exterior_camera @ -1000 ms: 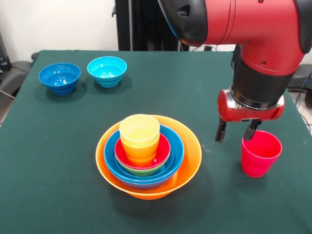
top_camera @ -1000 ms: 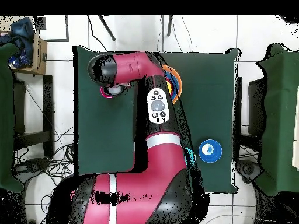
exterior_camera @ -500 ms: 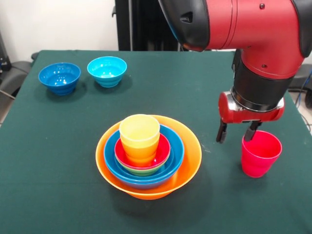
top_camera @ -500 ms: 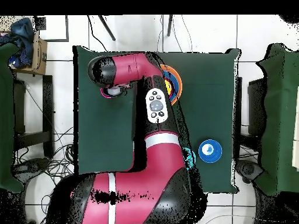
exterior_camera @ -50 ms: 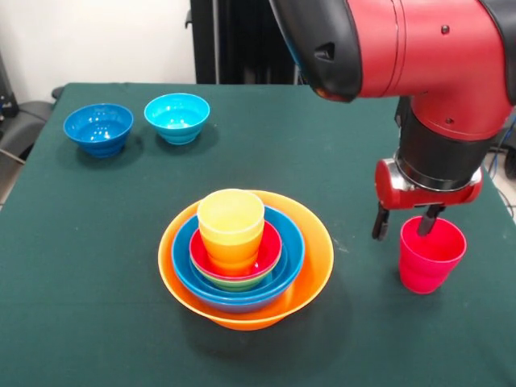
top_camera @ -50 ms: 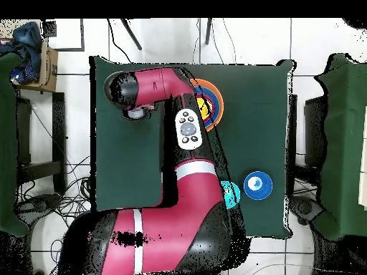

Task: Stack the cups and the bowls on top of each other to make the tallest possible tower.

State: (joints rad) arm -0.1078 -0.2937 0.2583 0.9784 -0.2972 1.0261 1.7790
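Hand (exterior_camera @ -50 ms: 405, 225) is spread apart and straddling the near-left rim of the red cup (exterior_camera @ -50 ms: 431, 253), with one finger dipping just inside the mouth and the other outside the wall, so I'm lined up for a rim pinch but nothing is gripped yet. That cup stands upright toward the right edge of the surface (exterior_camera @ -50 ms: 97, 274), well apart from the tower (exterior_camera @ -50 ms: 245, 256), which sits mid-surface: big orange bowl (exterior_camera @ -50 ms: 313, 270) as base, blue, green and red bowls nested in it, and the yellow cup (exterior_camera @ -50 ms: 230, 227) on top.

My plan for doing this cleanly: sink a touch lower so the fingers bite well below the lip, then close gently, since that thin glossy wall will probably flex or slip if I only catch the edge. Lift straight up before swinging over, or I'd guess the cup tips.

Dark blue bowl (exterior_camera @ -50 ms: 98, 128) and light blue bowl (exterior_camera @ -50 ms: 176, 117) wait near the far left corner.
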